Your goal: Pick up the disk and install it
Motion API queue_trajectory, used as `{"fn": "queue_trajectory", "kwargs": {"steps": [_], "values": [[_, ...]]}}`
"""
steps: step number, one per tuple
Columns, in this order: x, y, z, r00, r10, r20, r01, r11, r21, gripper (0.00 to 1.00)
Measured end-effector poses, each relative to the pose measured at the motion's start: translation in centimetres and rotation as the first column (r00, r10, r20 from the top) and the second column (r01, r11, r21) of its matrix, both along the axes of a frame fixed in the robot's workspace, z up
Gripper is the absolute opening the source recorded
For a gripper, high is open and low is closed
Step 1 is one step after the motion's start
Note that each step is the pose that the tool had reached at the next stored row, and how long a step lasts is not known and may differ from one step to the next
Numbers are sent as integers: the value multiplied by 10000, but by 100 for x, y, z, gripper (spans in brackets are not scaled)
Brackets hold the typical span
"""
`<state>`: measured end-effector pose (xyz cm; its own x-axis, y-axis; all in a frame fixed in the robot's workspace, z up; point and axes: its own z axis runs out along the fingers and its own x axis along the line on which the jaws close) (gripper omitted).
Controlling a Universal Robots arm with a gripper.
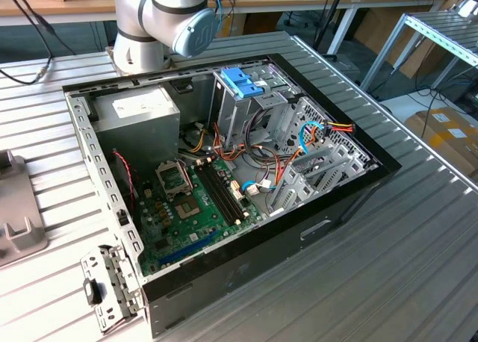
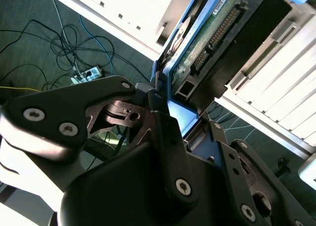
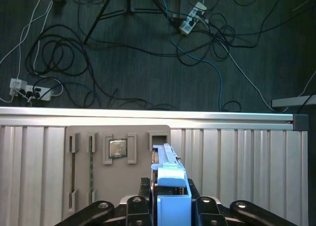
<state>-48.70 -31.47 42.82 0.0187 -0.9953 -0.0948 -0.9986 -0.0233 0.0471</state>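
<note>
The gripper (image 3: 170, 199) is clamped on the disk (image 3: 172, 179), a black finger (image 3: 147, 189) pressed against each broad face. In the first wrist view the disk shows edge-on: a thin light blue carrier rail with a strip of metal, its long axis running straight out from the fingers.

The second wrist view shows the gripper (image 2: 190, 134) from one side. It reveals the disk's (image 2: 207, 48) green circuit-board face and dark connector, with the blue rail along the near edge.

Past the disk's far end in the first wrist view lies a grey tray (image 3: 118, 179) holding a square chip (image 3: 117, 148). It rests on the slatted table (image 3: 237, 162), with floor cables (image 3: 59, 53) beyond.

The exterior view adds the open computer case (image 1: 351, 200) and the arm's base joint (image 1: 168, 17) behind it.
</note>
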Motion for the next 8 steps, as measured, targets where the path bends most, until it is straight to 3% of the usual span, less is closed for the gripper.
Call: {"fn": "queue_trajectory", "kwargs": {"steps": [8], "values": [[0, 0, 63, 10000, 0, 0, 0, 10000, 0, 37]]}}
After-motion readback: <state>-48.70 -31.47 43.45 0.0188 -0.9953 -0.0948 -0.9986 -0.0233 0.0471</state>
